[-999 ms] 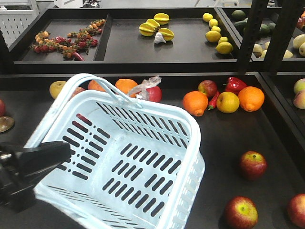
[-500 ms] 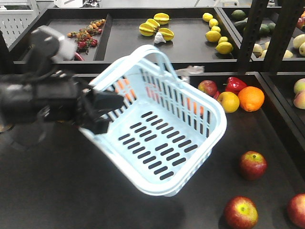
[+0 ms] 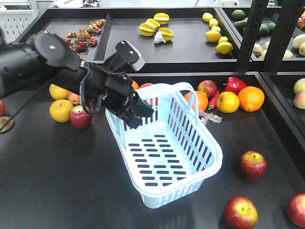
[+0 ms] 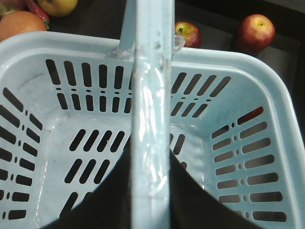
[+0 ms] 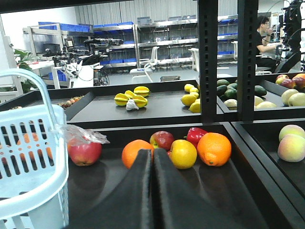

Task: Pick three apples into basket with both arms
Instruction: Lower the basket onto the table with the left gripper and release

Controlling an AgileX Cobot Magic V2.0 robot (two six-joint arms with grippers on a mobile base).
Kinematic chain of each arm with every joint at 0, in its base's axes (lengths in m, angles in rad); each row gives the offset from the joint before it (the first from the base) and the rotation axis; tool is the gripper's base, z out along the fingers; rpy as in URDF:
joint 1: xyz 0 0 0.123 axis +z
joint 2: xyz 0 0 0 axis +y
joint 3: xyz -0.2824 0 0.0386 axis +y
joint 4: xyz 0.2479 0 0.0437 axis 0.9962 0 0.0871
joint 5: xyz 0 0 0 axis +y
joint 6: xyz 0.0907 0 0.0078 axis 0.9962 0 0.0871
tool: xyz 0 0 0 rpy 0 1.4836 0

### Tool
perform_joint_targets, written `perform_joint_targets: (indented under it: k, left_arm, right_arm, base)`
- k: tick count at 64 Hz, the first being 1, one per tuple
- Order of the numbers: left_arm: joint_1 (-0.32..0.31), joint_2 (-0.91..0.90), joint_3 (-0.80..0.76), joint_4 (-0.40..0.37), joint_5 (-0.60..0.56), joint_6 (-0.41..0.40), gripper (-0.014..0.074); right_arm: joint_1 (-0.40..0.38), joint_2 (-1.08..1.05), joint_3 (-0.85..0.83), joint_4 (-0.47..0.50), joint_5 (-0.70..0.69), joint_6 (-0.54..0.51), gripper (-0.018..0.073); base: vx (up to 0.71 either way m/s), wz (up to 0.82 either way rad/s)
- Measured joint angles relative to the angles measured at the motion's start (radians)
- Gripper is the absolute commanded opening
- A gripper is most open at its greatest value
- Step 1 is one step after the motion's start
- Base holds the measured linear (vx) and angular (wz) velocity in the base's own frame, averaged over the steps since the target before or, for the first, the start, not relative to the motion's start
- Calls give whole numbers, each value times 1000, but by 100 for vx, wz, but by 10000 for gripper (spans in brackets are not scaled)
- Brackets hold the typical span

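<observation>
The dark surface carried three apples at four o'clock of the basket (tilted). Left fingers pinched its handle; right fingers were pressed together.

The pale blue slotted basket hung tilted, its open top turned up and toward the front, with nothing inside it and its thin loop handle standing up. The matte black left gripper was clamped on the basket's handle. In the wrist view, a handle bar ran between its fingers.

Three dark red apples with yellow-green patches lay on the black shelf outside the basket. One apple was just right of it, a second apple sat nearer the front, and a third apple lay at the right edge. The right gripper had its pointed fingers pressed together.
</observation>
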Motion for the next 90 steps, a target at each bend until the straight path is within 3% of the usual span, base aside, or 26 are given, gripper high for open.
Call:
perform_joint_targets:
  k: [15, 23, 47, 56, 68, 76, 83, 90]
  left_arm:
    - [0, 67, -47, 1, 41, 28, 15]
    - [0, 83, -47, 3, 41, 35, 73]
    - [0, 92, -48, -4, 39, 35, 512]
    - [-1, 92, -48, -5, 39, 34, 580]
    - [-1, 51, -48, 0, 55, 7, 563]
    - [-1, -28, -48, 47, 88, -49, 494]
    - [-1, -109, -48, 158, 135, -136, 349]
    - [-1, -194, -48, 293, 196, -242, 129]
  right_arm:
    - [0, 0, 0, 0, 0, 0, -5]
    - [0, 0, 0, 0, 0, 0, -5]
    - [0, 0, 0, 0, 0, 0, -5]
    - [0, 0, 0, 0, 0, 0, -5]
    - [0, 0, 0, 0, 0, 0, -5]
    - [0, 0, 0, 0, 0, 0, -5]
    - [0, 0, 0, 0, 0, 0, -5]
    - [0, 0, 0, 0, 0, 0, -5]
  base:
    - [0, 0]
    - [0, 0]
    - [0, 0]
    - [0, 0]
    - [0, 0]
    - [0, 0]
    - [0, 0]
    - [0, 0]
